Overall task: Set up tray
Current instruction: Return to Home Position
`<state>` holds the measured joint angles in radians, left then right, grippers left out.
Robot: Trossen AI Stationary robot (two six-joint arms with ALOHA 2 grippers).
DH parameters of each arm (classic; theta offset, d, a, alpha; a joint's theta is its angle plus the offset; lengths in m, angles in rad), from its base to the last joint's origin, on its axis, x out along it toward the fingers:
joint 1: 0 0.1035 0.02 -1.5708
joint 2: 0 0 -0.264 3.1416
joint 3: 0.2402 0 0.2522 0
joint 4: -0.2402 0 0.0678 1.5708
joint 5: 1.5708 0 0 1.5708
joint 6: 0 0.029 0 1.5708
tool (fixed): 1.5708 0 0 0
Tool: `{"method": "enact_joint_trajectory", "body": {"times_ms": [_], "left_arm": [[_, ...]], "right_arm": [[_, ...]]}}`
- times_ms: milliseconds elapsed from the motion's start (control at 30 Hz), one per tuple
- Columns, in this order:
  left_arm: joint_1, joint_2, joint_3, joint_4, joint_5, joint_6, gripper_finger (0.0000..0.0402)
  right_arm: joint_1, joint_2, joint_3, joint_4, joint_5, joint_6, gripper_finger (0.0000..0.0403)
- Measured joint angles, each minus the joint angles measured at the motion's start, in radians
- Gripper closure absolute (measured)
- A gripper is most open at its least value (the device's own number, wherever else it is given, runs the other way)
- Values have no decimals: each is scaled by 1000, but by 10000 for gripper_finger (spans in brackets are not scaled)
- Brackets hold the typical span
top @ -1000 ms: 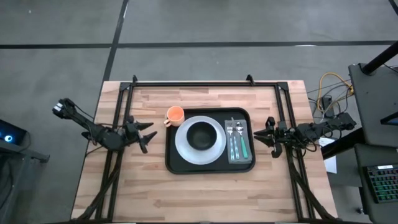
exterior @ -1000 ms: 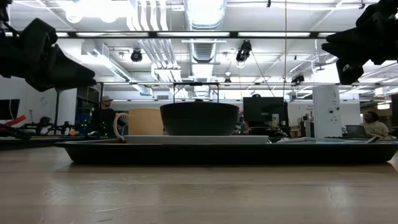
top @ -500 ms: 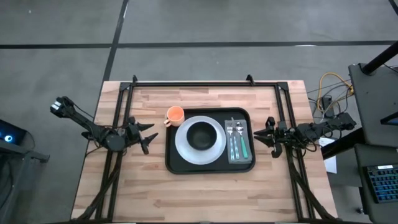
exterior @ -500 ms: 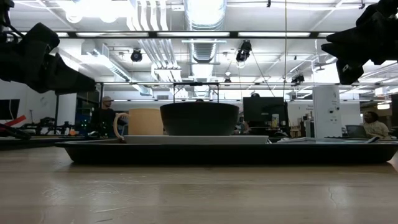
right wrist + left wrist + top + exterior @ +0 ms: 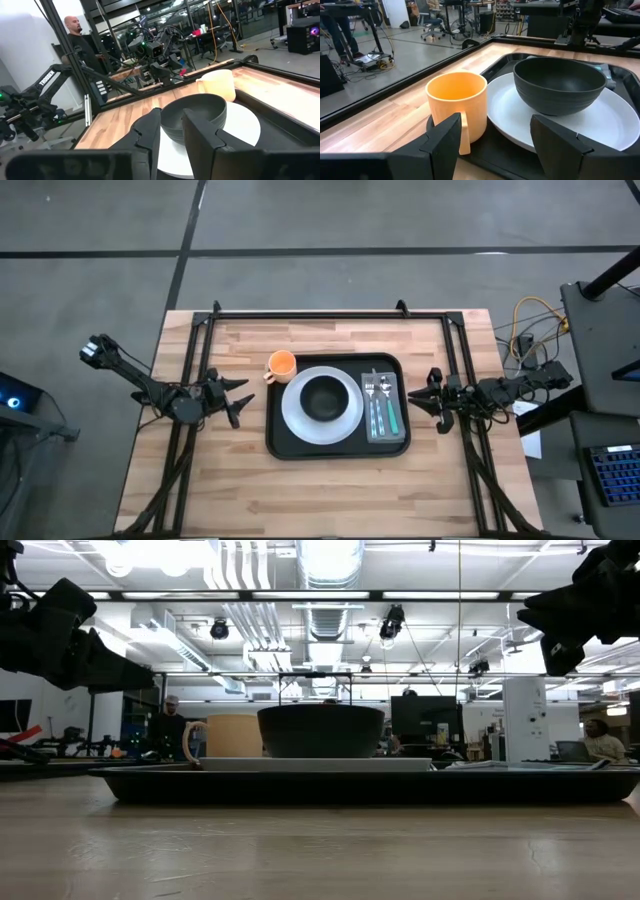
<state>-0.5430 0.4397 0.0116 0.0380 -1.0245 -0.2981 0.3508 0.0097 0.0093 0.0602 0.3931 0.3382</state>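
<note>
The black tray [image 5: 336,444] lies in the middle of the table. On it rests a white plate [image 5: 345,416] carrying a black bowl [image 5: 322,397]. A grey napkin [image 5: 384,430] with cutlery [image 5: 381,402] lies along the tray's right side. An orange cup [image 5: 282,364] stands at the tray's far left corner, shown beside the plate in the left wrist view [image 5: 457,102]. My left gripper [image 5: 243,400] hovers open just left of the tray, pointing at cup and bowl. My right gripper [image 5: 412,401] hovers off the tray's right edge, its fingers [image 5: 200,135] a narrow gap apart, holding nothing.
Black frame rails [image 5: 330,313] run along the table's far edge and down both sides by the arms. Bare wood [image 5: 320,495] lies between the tray and the near edge. A person [image 5: 75,35] stands beyond the table's left side.
My left arm has sunk slightly and its gripper has rolled a little, staying where it was beside the tray. The tray and the things on it have kept still.
</note>
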Motion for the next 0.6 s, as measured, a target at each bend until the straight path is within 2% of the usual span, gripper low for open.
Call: {"method": "enact_joint_trajectory", "body": {"times_ms": [600], "left_arm": [[0, -1, 0, 0, 0, 0, 185]], "right_arm": [[0, 0, 0, 0, 0, 1, 318]]}}
